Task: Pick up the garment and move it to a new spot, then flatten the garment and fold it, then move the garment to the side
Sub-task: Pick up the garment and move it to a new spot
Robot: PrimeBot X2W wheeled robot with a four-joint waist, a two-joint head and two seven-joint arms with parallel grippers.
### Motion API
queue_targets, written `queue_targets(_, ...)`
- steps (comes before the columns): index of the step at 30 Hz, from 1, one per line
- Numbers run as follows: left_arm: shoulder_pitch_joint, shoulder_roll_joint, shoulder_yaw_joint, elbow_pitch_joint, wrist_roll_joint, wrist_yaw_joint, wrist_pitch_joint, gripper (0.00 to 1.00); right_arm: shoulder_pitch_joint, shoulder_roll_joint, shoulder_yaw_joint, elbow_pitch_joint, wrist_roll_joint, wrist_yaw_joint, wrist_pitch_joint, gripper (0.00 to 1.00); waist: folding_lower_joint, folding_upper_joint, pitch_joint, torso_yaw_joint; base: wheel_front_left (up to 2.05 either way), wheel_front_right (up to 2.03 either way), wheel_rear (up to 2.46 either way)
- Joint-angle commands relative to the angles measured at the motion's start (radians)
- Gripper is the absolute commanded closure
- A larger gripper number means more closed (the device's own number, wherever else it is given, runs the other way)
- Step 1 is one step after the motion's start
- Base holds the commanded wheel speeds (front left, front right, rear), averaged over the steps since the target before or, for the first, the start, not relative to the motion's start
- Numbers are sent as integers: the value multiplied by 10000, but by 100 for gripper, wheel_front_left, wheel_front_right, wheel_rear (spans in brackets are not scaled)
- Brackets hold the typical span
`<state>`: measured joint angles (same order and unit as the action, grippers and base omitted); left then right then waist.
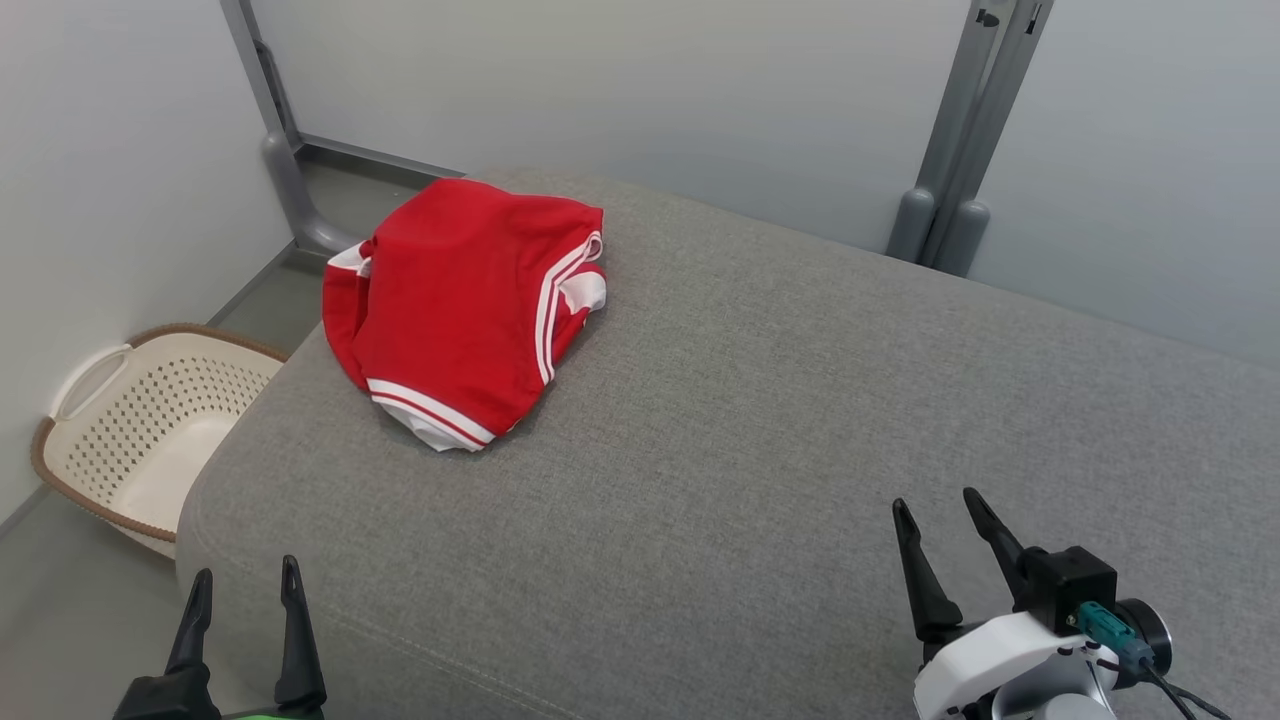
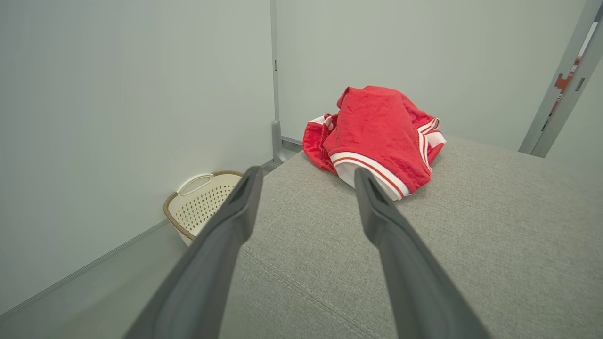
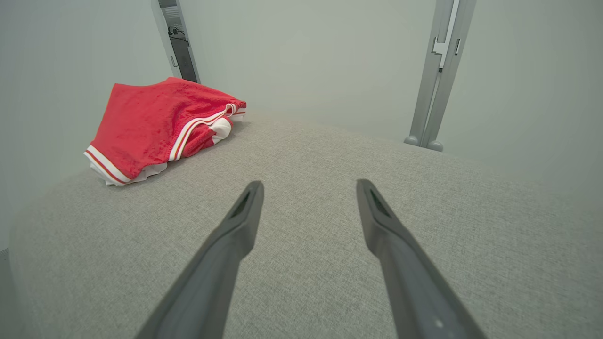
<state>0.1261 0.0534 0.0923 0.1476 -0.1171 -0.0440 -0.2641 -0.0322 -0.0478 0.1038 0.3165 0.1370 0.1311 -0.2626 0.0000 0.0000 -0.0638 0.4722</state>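
Subject: red garment (image 1: 460,310) with white striped trim, bunched in a loose, uneven heap rather than spread flat.
Garment location: far left part of the grey fabric-covered surface (image 1: 750,400), with its left side reaching the surface's left edge. It is well apart from both grippers.
Garment detail: in the left wrist view the garment (image 2: 377,136) shows a white-and-red banded hem on its near side. In the right wrist view the garment (image 3: 150,127) shows a white lining under that hem.
Left gripper: left gripper (image 1: 247,570) is at the near left corner of the surface, over its rounded edge. Its dark fingers (image 1: 298,640) point towards the far side.
Left fingers, state: released and spread wide with nothing between them. In the left wrist view the left gripper (image 2: 307,173) points at the garment across bare fabric of the surface (image 2: 471,235).
Right gripper: right gripper (image 1: 936,500) is at the near right, above the surface, on a white wrist housing.
Right fingers, state: released and standing apart with nothing held. In the right wrist view the right gripper (image 3: 309,183) is over the bare surface (image 3: 330,150), with the garment far and to the left of it.
Contact: neither gripper touches the garment.
Surroundings, left: cream perforated laundry basket (image 1: 170,400) with a brown rim, standing on the floor (image 1: 60,600) beside the surface's left edge. The same basket (image 2: 207,202) appears beyond the left finger in the left wrist view.
Surroundings, far: grey metal posts, one at far left (image 1: 285,170) and one at far right (image 1: 950,150), against pale walls.
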Motion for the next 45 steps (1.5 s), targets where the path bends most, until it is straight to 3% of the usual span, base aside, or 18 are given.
queue_targets(1, 108, -7, 41, -57, -37, 40, -7, 0, -176, -46, 12, 34, -47, -6, -35, 0, 0, 0, 143, 134, 0, 0, 0)
queue_targets(17, -408, -27, 85, 241, -263, -63, -7, 0, -220, -46, 42, 115, -37, -6, -35, 0, 0, 0, 168, 140, 0, 0, 0)
queue_targets(23, -1972, 34, -103, 1705, -474, -425, -7, 0, 86, -46, -40, 41, -143, -6, -33, 0, 0, 0, 211, 164, 0, 0, 0)
queue_targets(28, -3922, 255, -190, 3773, -1051, -634, 655, 0, 581, -46, -111, -29, -183, -6, -35, 0, 0, 0, 110, 99, 0, 0, 0)
queue_targets(39, -6693, 982, 322, 6616, -2160, -791, 1229, 0, 439, -50, 32, -787, -1339, -11, 80, 0, 0, 0, 1588, -2070, 0, 0, 0)
queue_targets(45, -7686, 1272, 421, 7542, -2653, -842, 1436, 0, 215, -50, 62, -1685, -1743, -11, 348, 0, 0, 0, 2564, -2824, 0, 0, 0)
